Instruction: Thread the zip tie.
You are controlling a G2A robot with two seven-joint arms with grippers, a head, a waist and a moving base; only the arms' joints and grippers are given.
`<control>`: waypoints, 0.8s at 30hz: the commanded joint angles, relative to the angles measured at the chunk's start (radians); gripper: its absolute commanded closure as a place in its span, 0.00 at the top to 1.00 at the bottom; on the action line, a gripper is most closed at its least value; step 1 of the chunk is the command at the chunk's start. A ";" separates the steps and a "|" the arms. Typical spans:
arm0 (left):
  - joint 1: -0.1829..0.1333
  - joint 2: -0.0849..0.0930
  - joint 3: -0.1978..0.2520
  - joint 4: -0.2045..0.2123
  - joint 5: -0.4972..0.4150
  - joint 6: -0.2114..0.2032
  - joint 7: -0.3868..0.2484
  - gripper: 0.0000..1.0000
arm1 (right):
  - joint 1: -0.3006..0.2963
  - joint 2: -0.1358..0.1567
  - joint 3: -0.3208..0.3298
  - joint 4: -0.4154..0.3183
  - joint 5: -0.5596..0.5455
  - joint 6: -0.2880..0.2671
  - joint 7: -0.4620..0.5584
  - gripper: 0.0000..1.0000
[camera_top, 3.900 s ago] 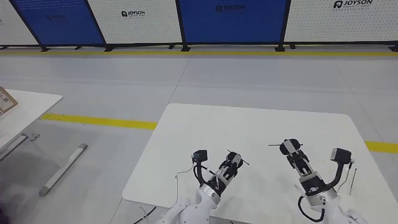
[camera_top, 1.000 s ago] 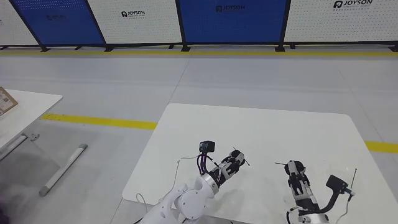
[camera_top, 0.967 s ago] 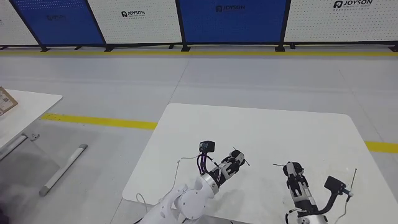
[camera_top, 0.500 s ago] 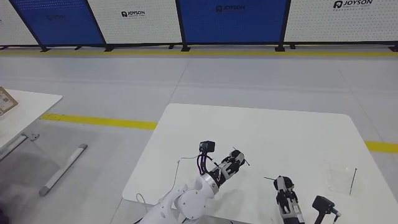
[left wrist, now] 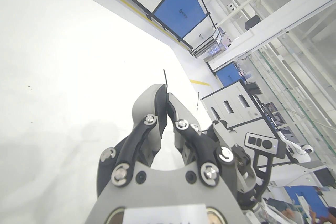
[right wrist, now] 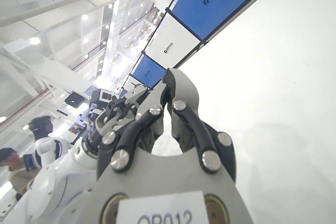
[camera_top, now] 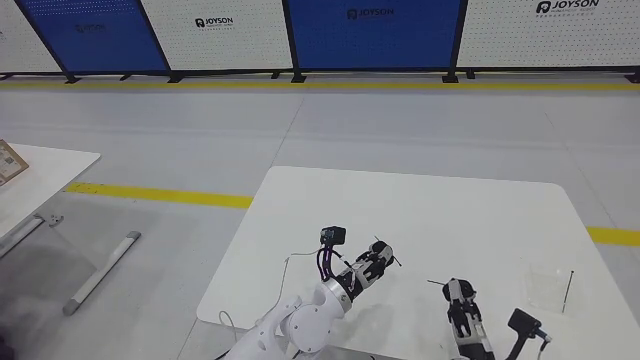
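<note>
My left gripper (camera_top: 381,253) (left wrist: 166,97) is shut on a thin black zip tie (left wrist: 165,79), whose end sticks out past the fingertips. It hovers over the near middle of the white table (camera_top: 420,210). My right gripper (camera_top: 455,288) (right wrist: 168,76) is shut to the right of it, closer to the near edge. A short black zip tie end (camera_top: 434,283) pokes out from its tip toward the left gripper. The two grippers are apart and the tie ends do not touch. In the right wrist view the strip itself is hidden between the pads.
A spare black zip tie (camera_top: 567,290) (left wrist: 198,101) lies near the table's right edge beside a clear plastic bag (camera_top: 545,284). The far half of the table is bare. Another white table (camera_top: 40,175) stands off to the left.
Over the last second my right gripper pulled back toward the near edge and a little left, then edged slightly forward. The left gripper kept still.
</note>
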 commanded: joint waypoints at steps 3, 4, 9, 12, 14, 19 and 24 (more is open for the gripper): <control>0.000 0.000 0.000 0.000 0.000 0.000 0.000 0.00 | 0.007 -0.005 0.007 -0.006 0.025 0.018 0.072 0.00; 0.000 0.000 0.000 0.000 0.000 0.000 0.000 0.00 | 0.010 -0.008 0.009 -0.008 0.028 0.031 0.085 0.00; 0.000 0.000 0.000 0.000 0.000 0.000 0.000 0.00 | 0.011 -0.009 0.009 -0.009 0.028 0.035 0.088 0.00; 0.000 0.000 0.000 0.000 0.000 0.000 0.000 0.00 | 0.011 -0.009 0.009 -0.009 0.028 0.035 0.088 0.00; 0.000 0.000 0.000 0.000 0.000 0.000 0.000 0.00 | 0.011 -0.009 0.009 -0.009 0.028 0.035 0.088 0.00; 0.000 0.000 0.000 0.000 0.000 0.000 0.000 0.00 | 0.018 -0.018 0.005 -0.022 0.018 0.030 0.070 0.00; 0.000 0.000 0.000 0.000 0.000 0.000 0.000 0.00 | 0.056 -0.040 -0.004 0.011 0.112 -0.017 0.074 0.00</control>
